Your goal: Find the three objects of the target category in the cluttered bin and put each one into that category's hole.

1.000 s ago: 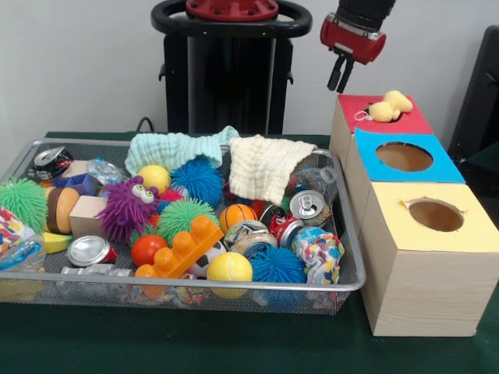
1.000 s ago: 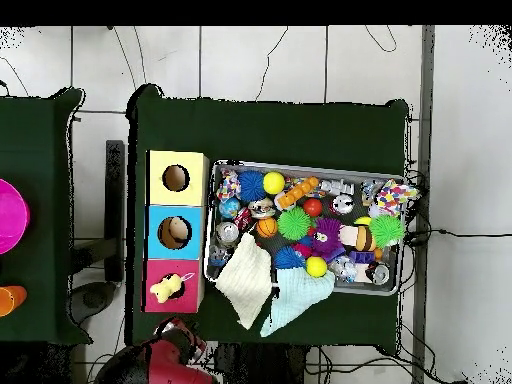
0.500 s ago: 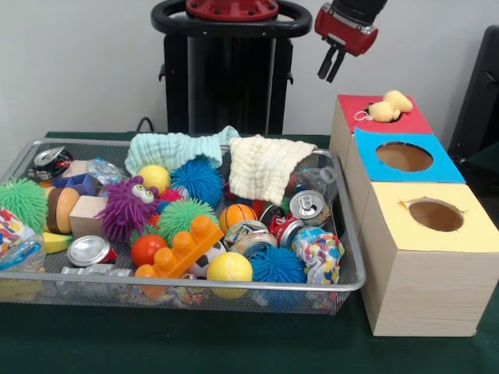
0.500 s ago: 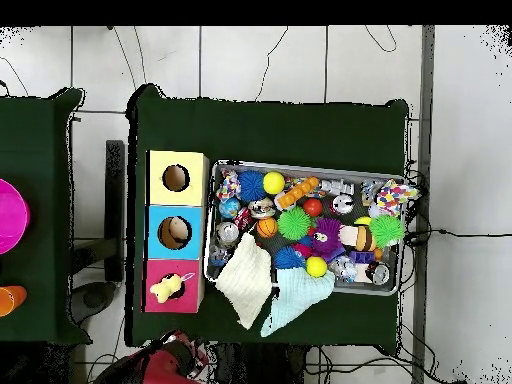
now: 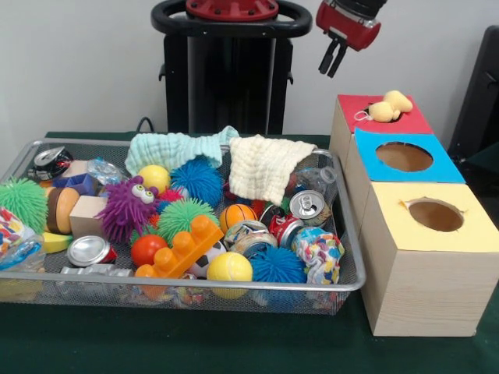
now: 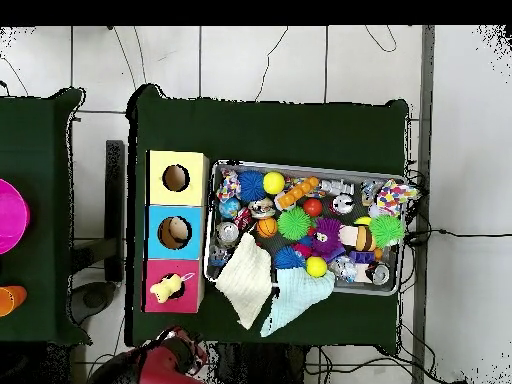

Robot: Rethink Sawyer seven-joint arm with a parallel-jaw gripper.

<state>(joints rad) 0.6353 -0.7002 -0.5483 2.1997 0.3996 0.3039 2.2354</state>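
Note:
The silver wire-mesh bin [image 5: 355, 257] is full of toys, cans and cloths; it also shows in the overhead view [image 6: 300, 166]. Three wooden boxes stand to its right: red top [image 5: 355, 104], blue top [image 5: 440, 168], yellow top [image 5: 475, 234], each with a round hole. A yellow plush toy [image 5: 388, 107] lies over the red box's hole, also in the overhead view [image 6: 168, 288]. My gripper [image 5: 330, 67] hangs high, up and to the left of the red box, open and empty. Overhead, only the red arm [image 6: 165, 365] shows, at the bottom edge.
In the bin lie a white cloth [image 5: 265, 167], a teal cloth [image 5: 175, 148], a purple spiky toy [image 5: 129, 206], an orange brick [image 5: 183, 249], a yellow ball [image 5: 229, 269] and drink cans [image 5: 308, 206]. The black pedestal [image 5: 226, 70] stands behind.
My gripper has risen and moved a little to the left, away from the red box. The yellow plush toy and the bin's contents have not moved.

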